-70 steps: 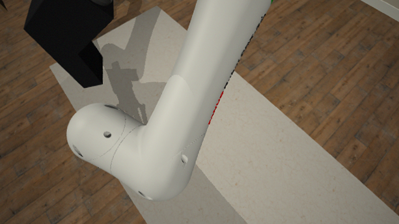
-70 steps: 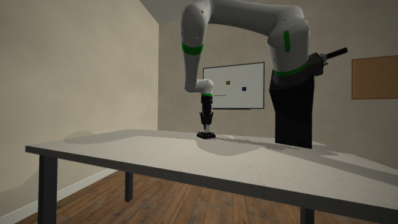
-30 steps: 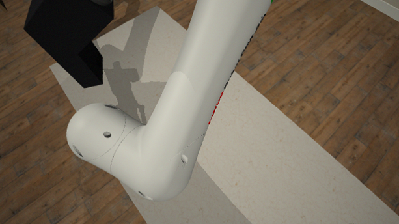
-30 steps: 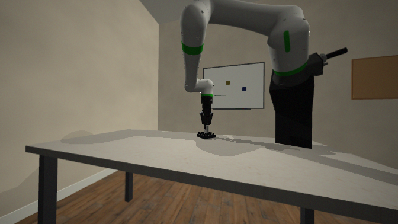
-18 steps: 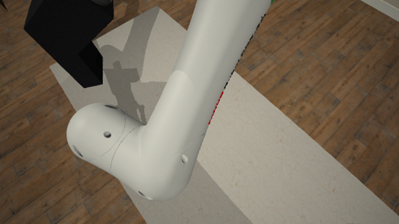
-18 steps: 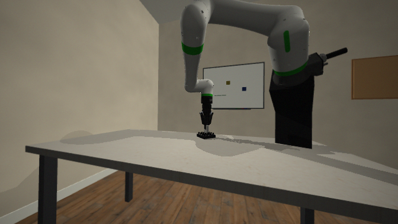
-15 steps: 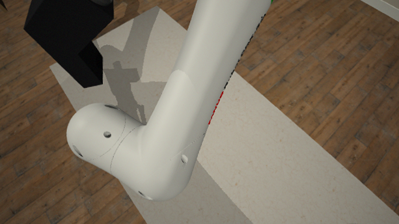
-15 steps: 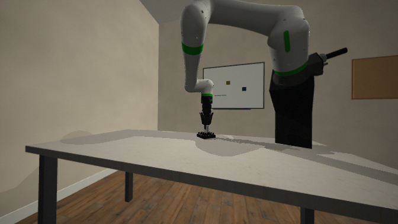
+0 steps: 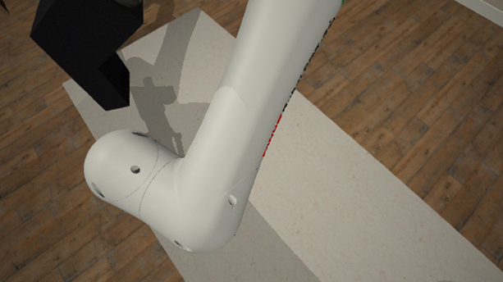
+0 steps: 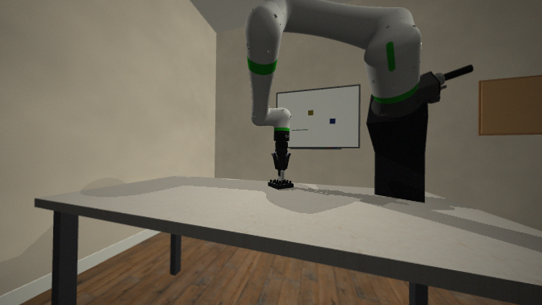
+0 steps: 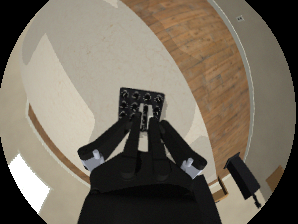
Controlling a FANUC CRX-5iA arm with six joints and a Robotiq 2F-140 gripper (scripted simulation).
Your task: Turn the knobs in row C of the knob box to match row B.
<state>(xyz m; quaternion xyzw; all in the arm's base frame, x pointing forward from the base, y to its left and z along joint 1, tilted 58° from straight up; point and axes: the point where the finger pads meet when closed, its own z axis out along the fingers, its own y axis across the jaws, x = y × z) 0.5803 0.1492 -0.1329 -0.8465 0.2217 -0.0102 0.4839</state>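
1. Jaws stood drawn almost together, pinching a knob on the knob box. Which knob it was could not be told, since the fingers covered it in the wrist view.
2. That knob box, small, black and square, stood flat on the table, toward the far side and roughly midway along it. Its knobs showed only as tiny studs in the exterior view, and their white lines and marks were too small to read.
3. Directly above it the gripper pointed straight down, with its tips among the knobs. In the wrist view the two black fingers ran inward from wide knuckles to meet over the near-middle part of the box.
4. From the gripper a short black wrist with a green band rose to the white arm. The arm climbed upright, bent over the table and came down on the right to a black pedestal.
5. In the top view the white elbow filled the middle of the frame and hid the box. Only the arm's shadow on the pale table top showed beside it.
6. Farther out, a whiteboard hung on the far wall behind the gripper and a cork board hung at the right. Wooden floor lay under the table.
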